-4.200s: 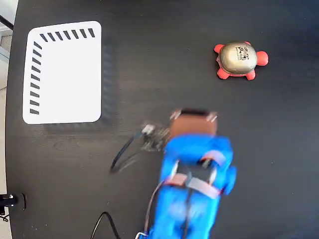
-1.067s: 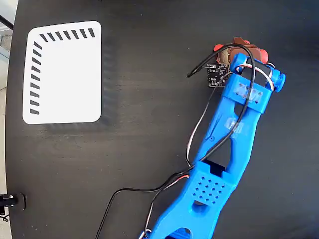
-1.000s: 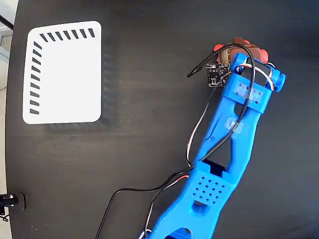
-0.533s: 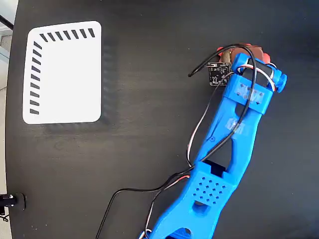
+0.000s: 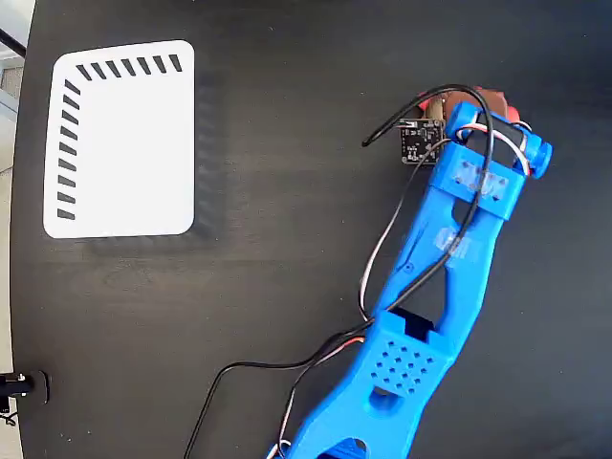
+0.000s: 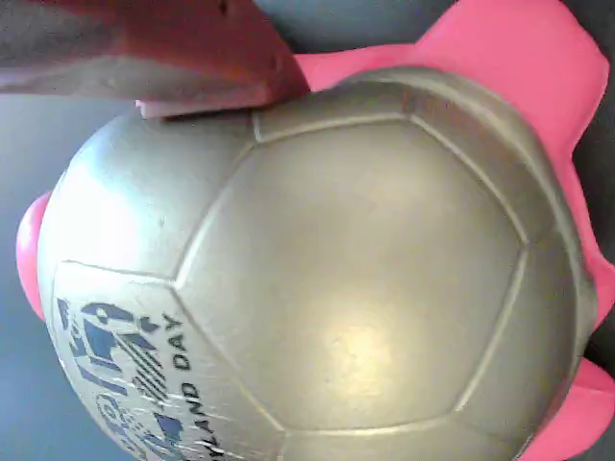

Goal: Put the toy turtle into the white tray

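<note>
The toy turtle (image 5: pixel 491 98) lies at the right of the black table in the fixed view, mostly covered by the head of my blue arm; only bits of its brownish shell and red feet show. My gripper (image 5: pixel 468 107) is down over it. The wrist view is filled by the turtle's shiny beige shell (image 6: pixel 317 269), with printed lettering at the lower left and pink feet at the edges. One reddish finger (image 6: pixel 144 58) rests against the top of the shell; the other finger is hidden. The white tray (image 5: pixel 124 153), with black stripes along its top and left edges, lies far off at the upper left.
A small black circuit board (image 5: pixel 421 142) and loose black, white and red cables (image 5: pixel 378 253) hang beside the arm. The table's left edge (image 5: pixel 19 239) runs just left of the tray, with a small black clamp (image 5: pixel 19 385) at the lower left.
The arm's head and the turtle under it have shifted slightly to the right and down in the fixed view. The tray has not moved.
</note>
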{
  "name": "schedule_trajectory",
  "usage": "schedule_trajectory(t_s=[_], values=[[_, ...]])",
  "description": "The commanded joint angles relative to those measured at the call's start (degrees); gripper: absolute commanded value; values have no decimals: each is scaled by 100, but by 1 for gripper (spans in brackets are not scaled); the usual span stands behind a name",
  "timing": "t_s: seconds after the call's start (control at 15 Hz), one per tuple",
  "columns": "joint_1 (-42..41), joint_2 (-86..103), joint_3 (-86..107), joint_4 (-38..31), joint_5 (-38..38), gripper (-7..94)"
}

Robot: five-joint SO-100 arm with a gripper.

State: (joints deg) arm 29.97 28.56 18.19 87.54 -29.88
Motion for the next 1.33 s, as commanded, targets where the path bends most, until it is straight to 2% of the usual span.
schedule_trajectory(t_s=[0.0, 0.33, 0.47, 0.73, 1.0, 1.27], values=[[-70, 1538, 167, 176, 237, 0], [-1011, 4017, 2039, 334, 1134, 0], [-1670, 5019, 2874, 246, 1538, 0], [-3155, 5871, 3542, 185, 2399, 0], [-4456, 5669, 3621, -9, 3120, 0], [-5247, 4667, 3138, -272, 3454, 0]])
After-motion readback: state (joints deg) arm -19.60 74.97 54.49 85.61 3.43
